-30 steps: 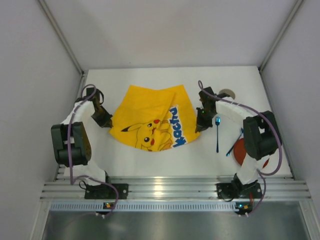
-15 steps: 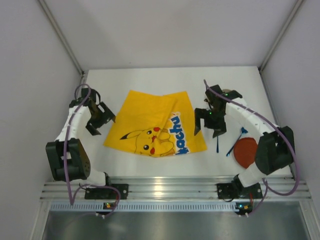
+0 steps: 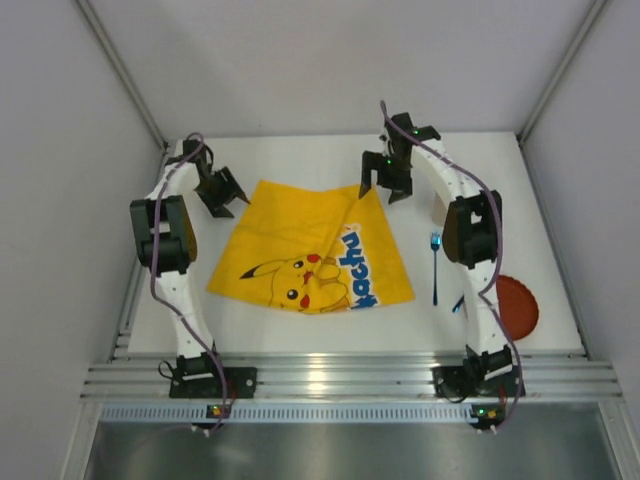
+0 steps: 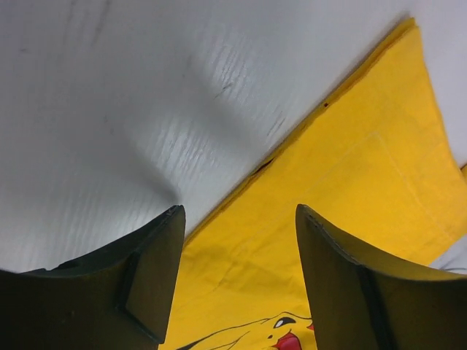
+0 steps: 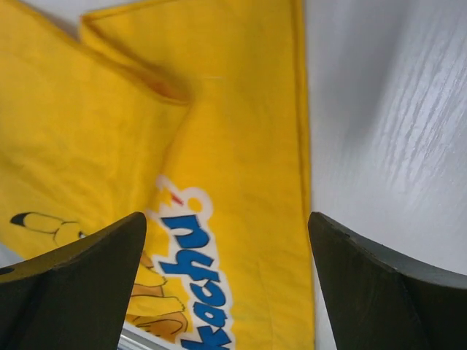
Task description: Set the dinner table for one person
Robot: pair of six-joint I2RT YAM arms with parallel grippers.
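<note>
One round red plate (image 3: 522, 306) part-hidden behind right arm (image 3: 470, 232), one blue fork (image 3: 435, 266), one yellow Pikachu-print cloth (image 3: 305, 245) centred on large matte white rectangular dinner table (image 3: 300, 155), left gripper (image 3: 222, 192) and right gripper (image 3: 385, 181) agape, empty, over cloth's far corners.

On my feed the left arm (image 3: 180, 300) and right arm (image 3: 487, 318) match: white shells between chunky black joint housings, a greyish-purple cable (image 3: 445, 165) trailing along each, black bases (image 3: 205, 380) at the near end, and matte black, curved fingers (image 4: 153, 284) on the left gripper (image 4: 238, 209) and right gripper (image 5: 226, 216).
</note>
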